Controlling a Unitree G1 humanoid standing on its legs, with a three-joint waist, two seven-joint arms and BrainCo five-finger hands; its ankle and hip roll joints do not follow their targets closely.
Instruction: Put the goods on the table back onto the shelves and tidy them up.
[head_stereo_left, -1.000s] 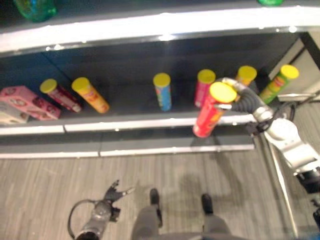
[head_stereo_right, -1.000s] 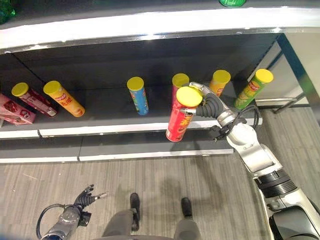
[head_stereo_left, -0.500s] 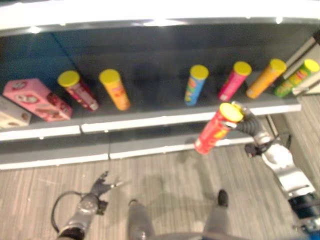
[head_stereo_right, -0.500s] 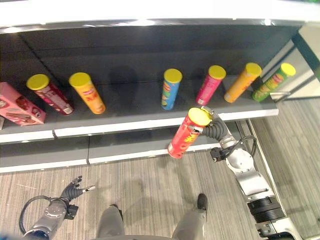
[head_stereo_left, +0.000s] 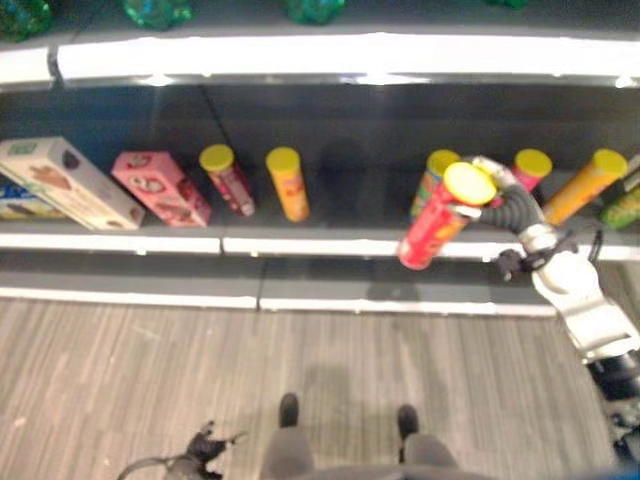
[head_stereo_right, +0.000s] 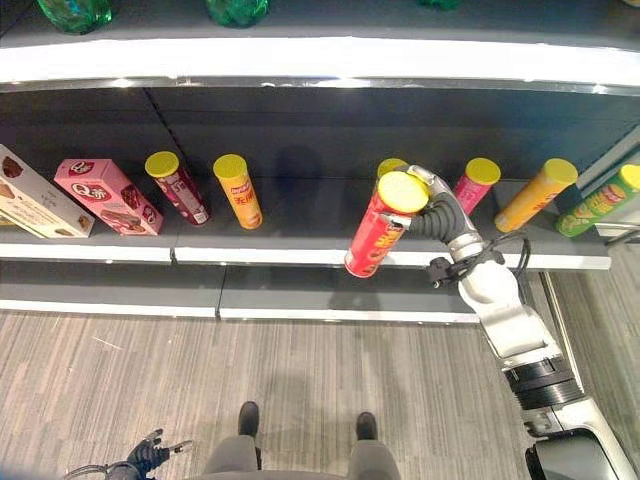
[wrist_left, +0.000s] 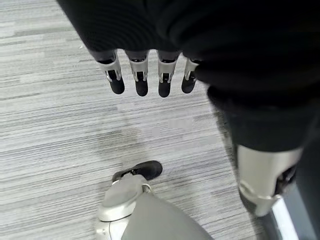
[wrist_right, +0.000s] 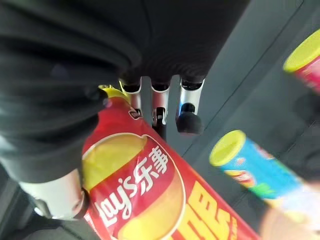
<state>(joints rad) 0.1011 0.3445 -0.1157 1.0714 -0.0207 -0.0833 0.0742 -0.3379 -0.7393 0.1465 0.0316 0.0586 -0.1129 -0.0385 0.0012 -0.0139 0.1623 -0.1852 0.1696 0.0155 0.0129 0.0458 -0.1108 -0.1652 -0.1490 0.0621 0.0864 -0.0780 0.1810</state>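
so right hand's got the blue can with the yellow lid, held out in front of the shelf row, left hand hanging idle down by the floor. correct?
Not quite: the can in the right hand is red, not blue; the right eye view and right wrist view show it. A blue can stands on the shelf behind it. The rest holds: yellow lid, held in front of the row, left hand idle near the floor.

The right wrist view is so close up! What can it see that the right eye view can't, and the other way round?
Right wrist view alone: the yellow chip picture on the red can, with the right hand's fingers on it. Right eye view alone: the whole shelf, the pink box, the orange can and the left hand low near the floor. Both show the red can and the blue can.
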